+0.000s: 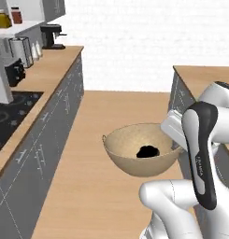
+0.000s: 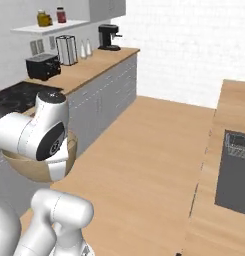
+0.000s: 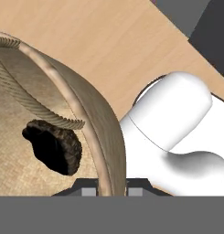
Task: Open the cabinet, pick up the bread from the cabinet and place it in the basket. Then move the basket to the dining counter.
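Note:
The tan woven basket [image 1: 127, 156] hangs above the wood floor, between the two counters. The dark bread [image 1: 147, 151] lies at its bottom. My gripper [image 1: 177, 145] is shut on the basket's right rim. In the hand view the rim of the basket [image 3: 102, 132] runs between the two dark tips of my gripper [image 3: 111, 187], with the bread [image 3: 54, 147] inside to the left. In the right base view the basket [image 2: 24, 170] peeks out behind my arm. The dining counter [image 2: 234, 107] with its inset sink lies to the right. The cabinet [image 2: 108, 7] hangs at the far left wall.
Low grey cabinets [image 1: 46, 140] under a wood counter line the left side, carrying a toaster [image 2: 42, 66], a coffee machine [image 2: 109, 36] and a dark cooktop [image 1: 10, 114]. The dining counter's far corner [image 1: 204, 77] stands well behind my arm. Open wood floor [image 2: 144, 160] runs between the counters.

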